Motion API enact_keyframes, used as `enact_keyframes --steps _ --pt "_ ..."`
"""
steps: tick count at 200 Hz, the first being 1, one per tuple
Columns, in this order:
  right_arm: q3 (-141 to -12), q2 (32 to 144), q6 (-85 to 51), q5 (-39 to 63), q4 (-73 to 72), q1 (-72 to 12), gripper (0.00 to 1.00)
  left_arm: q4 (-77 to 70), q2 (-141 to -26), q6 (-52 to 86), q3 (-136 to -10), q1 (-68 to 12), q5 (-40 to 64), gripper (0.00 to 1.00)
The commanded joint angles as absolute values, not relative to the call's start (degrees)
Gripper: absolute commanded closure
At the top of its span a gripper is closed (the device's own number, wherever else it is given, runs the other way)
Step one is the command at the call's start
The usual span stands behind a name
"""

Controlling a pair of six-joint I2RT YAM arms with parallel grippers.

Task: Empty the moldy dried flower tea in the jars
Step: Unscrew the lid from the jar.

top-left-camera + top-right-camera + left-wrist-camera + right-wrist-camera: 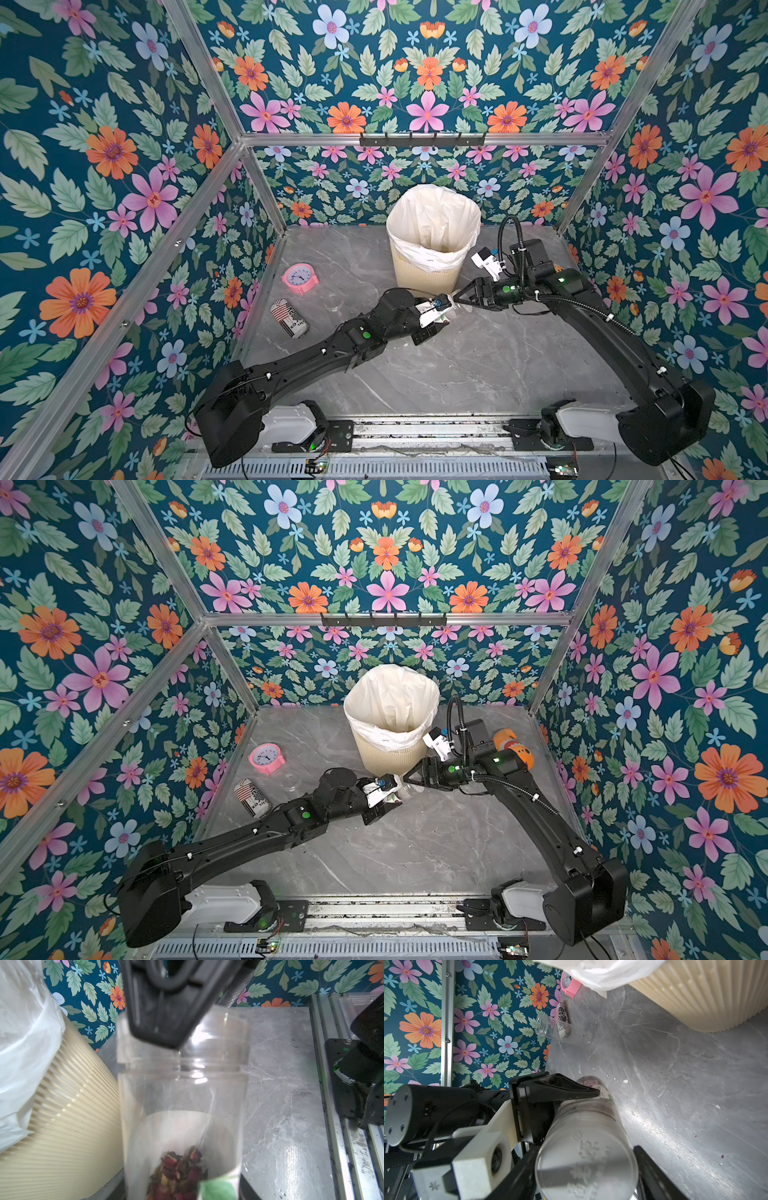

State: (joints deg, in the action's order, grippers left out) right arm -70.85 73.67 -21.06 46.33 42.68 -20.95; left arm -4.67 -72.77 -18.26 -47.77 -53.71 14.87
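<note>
Found left pincer (434, 318) clenched round the labelled jar (182, 1095), held sideways over the counter (478, 365) in front of the lined bin (424, 274), with the moldy dried flower tea (178, 1172) heaped at the end away from the lid. Found right pincer (459, 300) clamped on that jar's clear lid (586, 1147), one finger at each side. Noted second jar (550, 1028) standing open near the drink can (562, 1020), apparently empty.
</note>
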Motion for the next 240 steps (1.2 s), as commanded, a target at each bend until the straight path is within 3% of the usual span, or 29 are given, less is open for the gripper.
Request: enact_keyframes --steps 1,46,90,178,202,240 --pt "-71.6 73.4 -16.3 49.0 46.0 -21.1 0.34 -3.3 -72.4 -18.7 -49.2 -53.8 20.8 0.48" --pt "-72.0 71.4 -8.5 49.9 49.1 -21.1 0.37 1.8 -72.5 -17.4 -51.7 -53.5 33.3 0.48" --pt "-70.1 68.6 -3.3 52.2 47.7 -21.1 0.48 3.6 -75.3 -13.2 -54.8 -53.0 46.4 0.48" --pt "-65.3 62.1 4.2 59.1 42.5 -21.7 0.52 8.5 -78.0 -12.3 -58.1 -52.1 58.2 0.48" --pt "-65.9 62.7 3.5 58.8 43.4 -21.7 0.47 8.4 -77.3 -13.5 -57.5 -52.0 53.9 0.49" --pt "-68.2 64.7 -2.5 52.2 43.7 -21.7 0.24 1.6 -74.2 -13.7 -53.4 -52.0 42.7 0.49"
